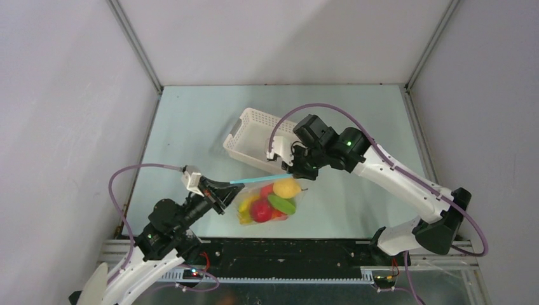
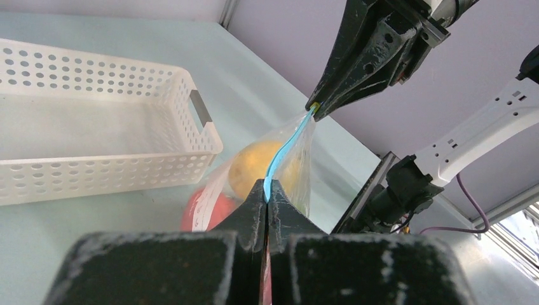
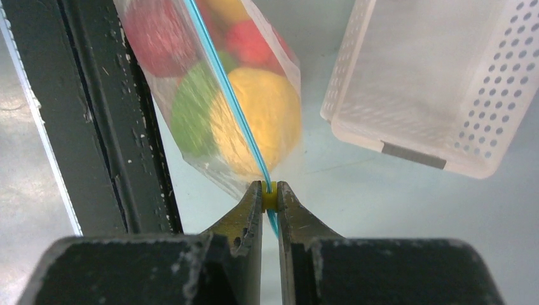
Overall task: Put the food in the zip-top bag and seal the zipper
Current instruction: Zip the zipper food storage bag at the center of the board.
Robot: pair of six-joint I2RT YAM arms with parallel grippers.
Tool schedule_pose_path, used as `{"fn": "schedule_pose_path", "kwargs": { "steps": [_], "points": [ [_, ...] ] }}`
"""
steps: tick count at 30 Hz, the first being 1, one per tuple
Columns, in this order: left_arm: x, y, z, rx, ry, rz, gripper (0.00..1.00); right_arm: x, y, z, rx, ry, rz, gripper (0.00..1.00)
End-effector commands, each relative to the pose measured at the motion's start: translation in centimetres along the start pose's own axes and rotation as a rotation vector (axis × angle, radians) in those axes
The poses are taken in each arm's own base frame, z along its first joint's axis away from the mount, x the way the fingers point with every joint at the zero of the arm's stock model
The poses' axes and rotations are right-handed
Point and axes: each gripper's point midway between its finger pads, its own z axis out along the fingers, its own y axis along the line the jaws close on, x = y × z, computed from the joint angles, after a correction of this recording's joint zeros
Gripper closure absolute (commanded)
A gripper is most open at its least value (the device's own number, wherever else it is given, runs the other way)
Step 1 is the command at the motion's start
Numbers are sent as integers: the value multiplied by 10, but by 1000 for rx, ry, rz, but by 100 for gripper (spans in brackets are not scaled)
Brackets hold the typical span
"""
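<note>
Left arm comes up from its base at the near-left corner, forearm angled toward the middle of the table (image 1: pixel 191 127), and the left gripper (image 1: pixel 234 185) points to the right. Its jaws are pressed together on the near end of the zipper (image 1: pixel 260 180). From the left wrist view the 2 black fingers meet with the blue strip pinched between them.

The right arm sweeps in a long arc from the near-right, with the elbow low, the forearm climbing leftward and the wrist tipped down beside the white basket (image 1: pixel 254 115). The right gripper (image 1: pixel 295 172) has its jaws clamped on the zipper's far end. A small yellow tab (image 3: pixel 270 198) sits squeezed between the tips, which leaves them a sliver apart.

So the zipper runs taut between the 2 grippers, and the zip-top bag (image 1: pixel 270 202) hangs below it, just on the near side of the basket (whether its bottom touches the table is not clear). Inside the bag are a yellow pear, a red apple (image 1: pixel 261 211) and a green piece (image 1: pixel 281 204), bunched together.
</note>
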Motion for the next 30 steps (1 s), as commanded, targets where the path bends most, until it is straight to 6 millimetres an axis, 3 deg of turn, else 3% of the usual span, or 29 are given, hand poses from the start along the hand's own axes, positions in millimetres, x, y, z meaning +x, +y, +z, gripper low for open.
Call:
{"fn": "schedule_pose_path", "kwargs": {
  "steps": [1, 22, 30],
  "points": [
    [-27, -2, -3, -11, -101, 29, 100, 42, -10, -21, 64, 134, 25, 96],
    [-32, 4, -7, -46, -131, 36, 100, 78, -21, -52, 136, 170, 64, 95],
    [-30, 3, -6, -36, -122, 42, 100, 78, -23, -60, 142, 124, 56, 96]
  ]
}}
